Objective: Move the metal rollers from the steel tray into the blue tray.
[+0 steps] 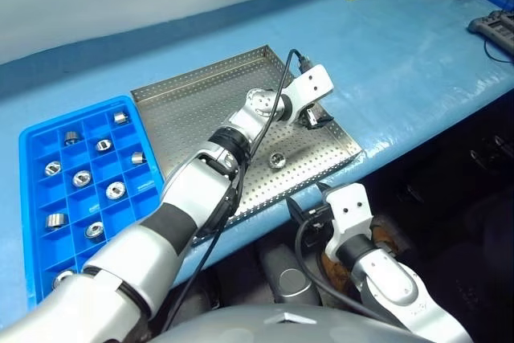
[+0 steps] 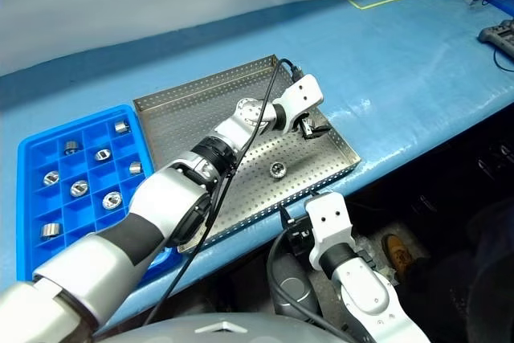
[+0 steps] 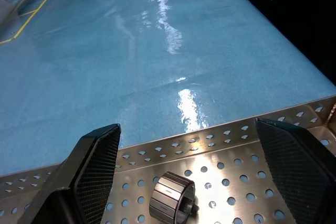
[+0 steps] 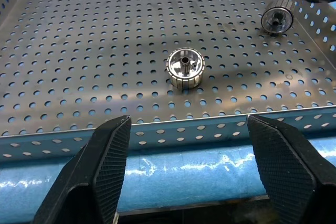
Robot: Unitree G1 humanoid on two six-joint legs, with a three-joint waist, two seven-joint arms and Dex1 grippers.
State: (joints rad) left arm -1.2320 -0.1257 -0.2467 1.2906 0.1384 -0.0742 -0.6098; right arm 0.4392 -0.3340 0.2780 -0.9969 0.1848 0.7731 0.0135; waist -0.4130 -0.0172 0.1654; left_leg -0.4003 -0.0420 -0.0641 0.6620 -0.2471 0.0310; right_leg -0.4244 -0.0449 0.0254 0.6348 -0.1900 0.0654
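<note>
Two metal rollers remain on the steel tray (image 1: pixel 193 110); the rest sit in compartments of the blue tray (image 1: pixel 32 138), which lies beside the steel tray's left edge on the blue table (image 1: pixel 401 46).

Roller A (image 3: pixel 172 199): lies near the steel tray's right rim, about midway along it. The left gripper (image 1: pixel 315 118) hovers directly over it, fingers (image 3: pixel 94 171) spread wide with nothing between them but air. In the left wrist view the roller sits on the perforated floor between the two pads, slightly nearer one pad than the other, and close in to the gripper rather than out at the fingertips. It lies on its side, its long axis pointing roughly across the gripper's reach, so the pads would meet its ends. No contact yet.

Roller B (image 1: pixel 278 159): lies in the near right part of the steel tray, a little in from the near rim, standing on end with its central hole up. The right gripper (image 4: pixel 186 150) waits just outside that near rim, fingers apart, empty, pointing across the rim at roller B.

Judgement: the left arm is the nearer one to roller A and is lined up for it. The coming move turns on descent: the roller lies below and between the left pads, so lowering and then closing should take it. Risk: the roller may slide sideways if one pad touches first.
</note>
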